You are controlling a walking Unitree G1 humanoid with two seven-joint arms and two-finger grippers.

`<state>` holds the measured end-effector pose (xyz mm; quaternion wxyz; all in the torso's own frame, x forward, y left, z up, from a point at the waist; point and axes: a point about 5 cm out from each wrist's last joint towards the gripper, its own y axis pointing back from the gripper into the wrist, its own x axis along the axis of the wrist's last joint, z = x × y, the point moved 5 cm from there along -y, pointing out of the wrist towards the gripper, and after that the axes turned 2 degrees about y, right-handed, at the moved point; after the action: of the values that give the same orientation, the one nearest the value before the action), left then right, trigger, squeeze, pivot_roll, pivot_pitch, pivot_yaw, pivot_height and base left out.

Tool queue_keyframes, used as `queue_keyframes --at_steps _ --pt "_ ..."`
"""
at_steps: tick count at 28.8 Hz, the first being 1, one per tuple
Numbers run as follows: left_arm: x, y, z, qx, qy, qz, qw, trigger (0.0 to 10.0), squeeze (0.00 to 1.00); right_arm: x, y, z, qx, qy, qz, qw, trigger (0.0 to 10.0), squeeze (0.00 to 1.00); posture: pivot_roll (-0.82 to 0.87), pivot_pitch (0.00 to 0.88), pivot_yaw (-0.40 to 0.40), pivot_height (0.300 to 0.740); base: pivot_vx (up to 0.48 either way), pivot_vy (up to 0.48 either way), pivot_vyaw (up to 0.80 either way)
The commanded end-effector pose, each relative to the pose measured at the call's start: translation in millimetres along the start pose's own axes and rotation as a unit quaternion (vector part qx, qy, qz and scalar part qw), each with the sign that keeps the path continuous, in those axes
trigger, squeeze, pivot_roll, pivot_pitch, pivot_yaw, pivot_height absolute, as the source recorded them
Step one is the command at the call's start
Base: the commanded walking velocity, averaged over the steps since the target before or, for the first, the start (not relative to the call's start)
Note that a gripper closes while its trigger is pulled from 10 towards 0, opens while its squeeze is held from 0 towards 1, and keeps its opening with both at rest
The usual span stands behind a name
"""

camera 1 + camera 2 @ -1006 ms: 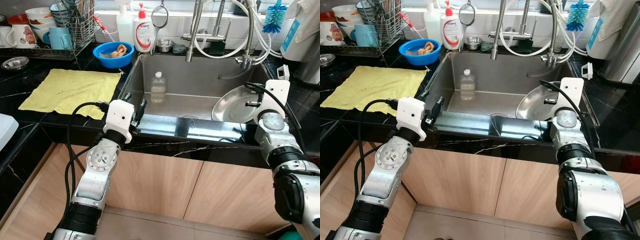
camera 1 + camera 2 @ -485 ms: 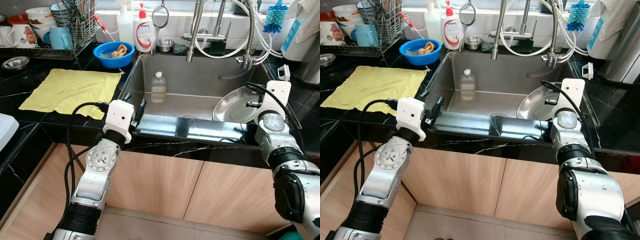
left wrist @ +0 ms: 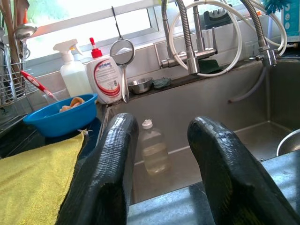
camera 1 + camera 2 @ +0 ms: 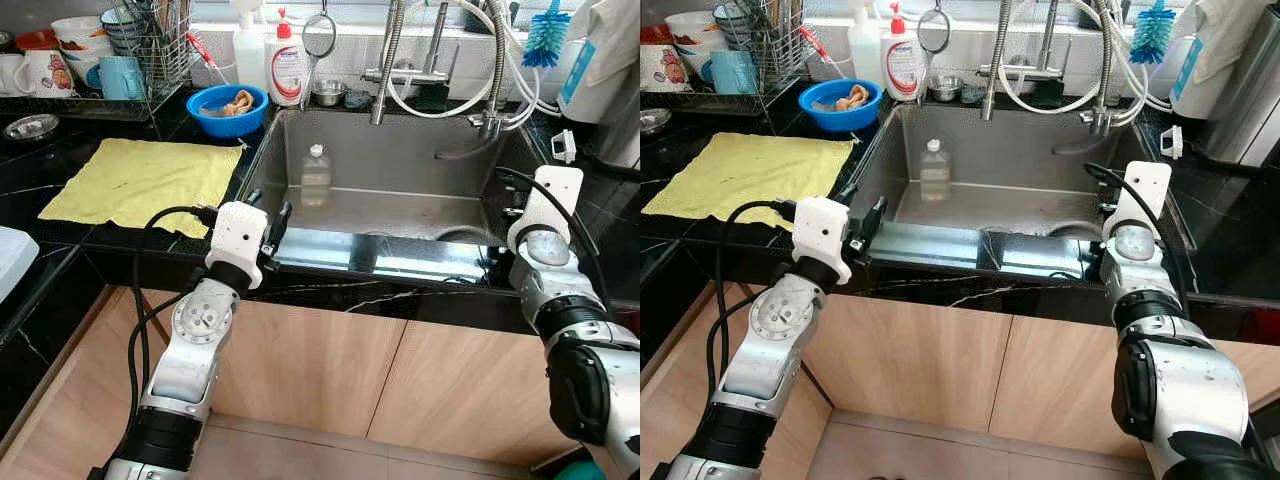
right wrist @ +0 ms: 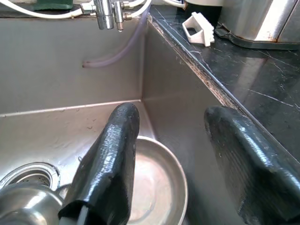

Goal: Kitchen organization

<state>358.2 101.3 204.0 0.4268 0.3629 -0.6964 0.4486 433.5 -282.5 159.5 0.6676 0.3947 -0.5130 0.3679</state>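
Our right gripper (image 5: 183,187) hangs released over the right end of the sink (image 4: 400,150), its two black fingers (image 5: 110,159) spread wide with nothing between them, one finger above the steel bowl (image 5: 154,187) lying on the sink floor below. We judge that bowl light, stiff and slick, probably wet, so we would pinch its thin rim at the near edge rather than try the rounded body. Our left gripper (image 3: 161,164) hovers over the front lip of the sink, equally spread and empty. Ahead of it, at about twelve o'clock, a small clear bottle (image 3: 153,152) stands upright on the sink floor; it looks light, a little squashy, and best taken around its middle. At ten o'clock a yellow cloth (image 4: 140,180) lies flat on the black counter (image 4: 45,240).
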Motion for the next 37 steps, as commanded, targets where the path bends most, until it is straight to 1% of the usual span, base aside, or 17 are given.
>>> queue_keyframes --at_steps 1,5,9,10,12,14,17,18,19,20,21,24,27,29,32,35,37 --pt "4 0.6 2.2 -0.008 -0.01 0.003 1.0 10.0 0.0 4 -0.4 -1.4 0.001 -0.004 0.002 1.0 10.0 0.0 0.11 0.0 -0.006 0.74 0.0 0.0 0.0" --pt "3 1.3 2.1 -0.006 -0.008 0.002 1.0 10.0 0.0 25 1.1 -9.1 0.006 -0.003 0.057 0.998 10.0 0.0 0.1 0.0 -0.007 0.74 0.0 0.0 0.0" --pt "3 1.4 2.0 -0.006 -0.008 0.002 1.0 10.0 0.0 29 1.6 -10.3 0.007 -0.002 0.066 0.998 10.0 0.0 0.1 0.0 -0.007 0.74 0.0 0.0 0.0" --pt "-4 1.9 -8.0 0.03 0.014 -0.005 0.999 10.0 0.0 59 14.3 -25.9 0.026 0.018 0.172 0.985 10.0 0.0 0.09 0.0 -0.005 0.74 0.0 0.0 0.0" --pt "-7 1.6 -15.1 0.052 0.027 -0.008 0.998 10.0 0.0 77 32.0 -38.6 0.047 0.015 0.246 0.968 10.0 0.0 0.08 0.0 -0.003 0.74 0.0 0.0 0.0" --pt "-8 0.2 -16.1 0.052 0.024 -0.007 0.998 10.0 0.0 82 48.1 -44.6 0.061 0.012 0.285 0.957 10.0 0.0 0.07 0.0 -0.007 0.74 0.0 0.0 0.0" --pt "-7 -0.3 -15.6 0.051 0.022 -0.006 0.998 10.0 0.0 82 54.3 -46.0 0.066 0.008 0.297 0.952 10.0 0.0 0.07 0.0 -0.007 0.74 0.0 0.0 0.0" --pt "-8 -0.6 -15.4 0.052 0.023 -0.005 0.998 10.0 0.0 81 75.5 -51.0 0.085 0.026 0.33 0.94 10.0 0.0 0.06 0.0 -0.01 0.74 0.0 0.0 0.0" --pt "-9 -0.5 -15.6 0.053 0.023 -0.005 0.998 10.0 0.0 78 86.2 -51.6 0.092 0.02 0.337 0.937 10.0 0.0 0.06 0.0 -0.014 0.74 0.0 0.0 0.0" --pt "-9 0.4 -16.5 0.055 0.02 -0.004 0.998 10.0 0.0 71 99.0 -48.6 0.093 -0.004 0.332 0.939 10.0 0.0 0.05 0.0 -0.018 0.74 0.0 0.0 0.0" --pt "-10 0.8 -16.7 0.056 0.02 -0.004 0.998 10.0 0.0 68 103.1 -47.0 0.092 -0.013 0.328 0.94 10.0 0.0 0.05 0.0 -0.018 0.74 0.0 0.0 0.0" --pt "-12 2.1 -19.8 0.066 0.029 -0.007 0.997 10.0 0.0 61 115.2 -44.7 0.092 -0.012 0.324 0.941 10.0 0.0 0.05 0.0 -0.02 0.74 0.0 0.0 0.0" --pt "-16 7.6 -24.0 0.079 0.044 -0.01 0.996 10.0 0.0 33 138.1 -48.7 0.113 -0.022 0.29 0.95 10.0 0.0 0.04 0.0 -0.018 0.74 0.0 0.0 0.0" --pt "-16 8.4 -23.7 0.078 0.042 -0.011 0.996 10.0 0.0 28 141.2 -49.7 0.117 -0.022 0.283 0.952 10.0 0.0 0.04 0.0 -0.016 0.74 0.0 0.0 0.0" --pt "-21 11.6 -22.7 0.078 0.037 -0.018 0.996 10.0 0.0 10 150.5 -53.7 0.129 -0.019 0.248 0.96 10.0 0.0 0.03 0.0 -0.013 0.74 0.0 0.0 0.0" --pt "-20 11.8 -22.3 0.075 0.039 -0.013 0.996 10.0 0.0 9 150.9 -54.1 0.124 -0.009 0.243 0.962 10.0 0.0 0.03 0.0 -0.007 0.74 0.0 0.0 0.0" --pt "-20 10.3 -21.1 0.065 0.044 -0.013 0.997 10.0 0.0 16 148.3 -54.0 0.115 -0.023 0.246 0.962 10.0 0.0 0.03 0.0 0.0 0.74 0.0 0.0 0.0"
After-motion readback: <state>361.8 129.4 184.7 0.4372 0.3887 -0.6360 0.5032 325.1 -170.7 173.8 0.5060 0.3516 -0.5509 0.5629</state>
